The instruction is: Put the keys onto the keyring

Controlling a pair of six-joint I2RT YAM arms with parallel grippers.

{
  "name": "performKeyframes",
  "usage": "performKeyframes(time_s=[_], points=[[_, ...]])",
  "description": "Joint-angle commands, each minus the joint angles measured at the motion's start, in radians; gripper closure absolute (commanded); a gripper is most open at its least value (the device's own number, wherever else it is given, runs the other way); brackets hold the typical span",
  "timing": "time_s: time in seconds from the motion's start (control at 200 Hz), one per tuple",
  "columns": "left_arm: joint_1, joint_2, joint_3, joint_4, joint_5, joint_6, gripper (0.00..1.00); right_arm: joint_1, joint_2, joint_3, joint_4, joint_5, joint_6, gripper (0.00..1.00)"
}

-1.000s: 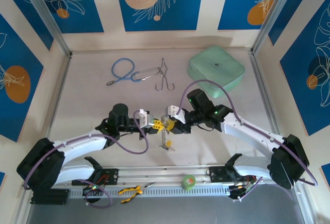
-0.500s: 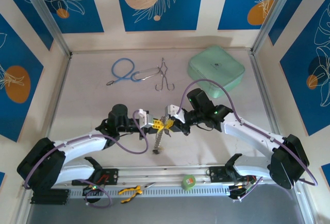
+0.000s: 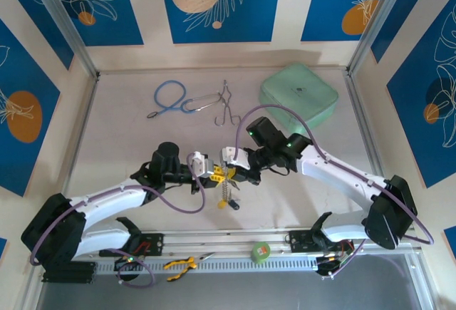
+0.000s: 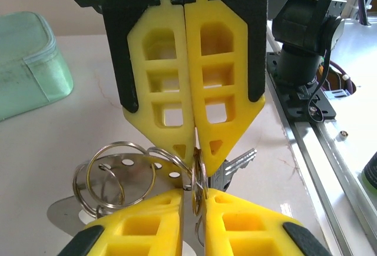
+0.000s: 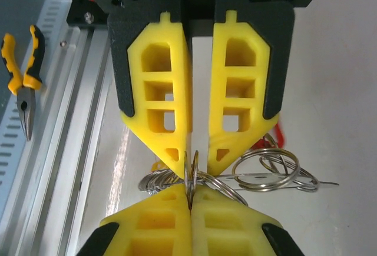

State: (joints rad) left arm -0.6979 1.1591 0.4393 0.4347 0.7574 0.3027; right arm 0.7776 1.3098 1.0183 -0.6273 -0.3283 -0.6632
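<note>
At the bottom edge of the top view, yellow-handled pliers (image 3: 182,264) and a green tape roll (image 3: 261,252) are seen on the rail between the arm bases. Above them, both arms are bent inward, and the left end effector (image 3: 216,175) and the right end effector (image 3: 236,174) are set tip to tip at the centre of the desk (image 3: 121,132). The keyring (image 3: 226,177) is gripped by the right one, with its coiled metal spring (image 3: 225,194) trailing toward the bottom of the frame.

In the left wrist view, the left end effector's yellow fingers (at the bottom edge) are drawn almost together. Only a narrow slit is left, and one wire loop of the keyring passes loosely through it. The right end effector's fingers, at the top of that frame, are pressed together down to the tips, where the same loop is caught. A silver key (image 4: 238,162) is partly hidden just behind those tips, and further loops are spread at the lower left. In the right wrist view, a small red tag (image 5: 278,133) is glimpsed at centre right, beside the opposing fingers.

Along the upper part of the desk, a blue cord loop (image 3: 169,97), steel forceps (image 3: 226,107) and a mint-green pouch (image 3: 298,93) are laid out, well apart from the end effectors.
</note>
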Motion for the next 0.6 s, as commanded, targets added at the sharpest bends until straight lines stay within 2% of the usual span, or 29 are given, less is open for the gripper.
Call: performKeyframes(time_s=[0.0, 0.135, 0.265, 0.595], points=[[-0.007, -0.014, 0.039, -0.031, 0.022, 0.033, 0.83, 0.018, 0.026, 0.055, -0.081, 0.042, -0.047, 1.0], [-0.008, -0.012, 0.041, -0.044, 0.04, 0.036, 0.73, 0.019, 0.039, 0.079, -0.083, 0.059, -0.035, 1.0], [-0.006, -0.01, 0.045, -0.056, 0.052, 0.046, 0.72, 0.016, 0.032, 0.084, -0.071, 0.037, -0.021, 1.0], [-0.007, -0.007, 0.062, -0.074, 0.056, 0.054, 0.87, 0.047, 0.062, 0.111, -0.11, 0.081, -0.045, 1.0]])
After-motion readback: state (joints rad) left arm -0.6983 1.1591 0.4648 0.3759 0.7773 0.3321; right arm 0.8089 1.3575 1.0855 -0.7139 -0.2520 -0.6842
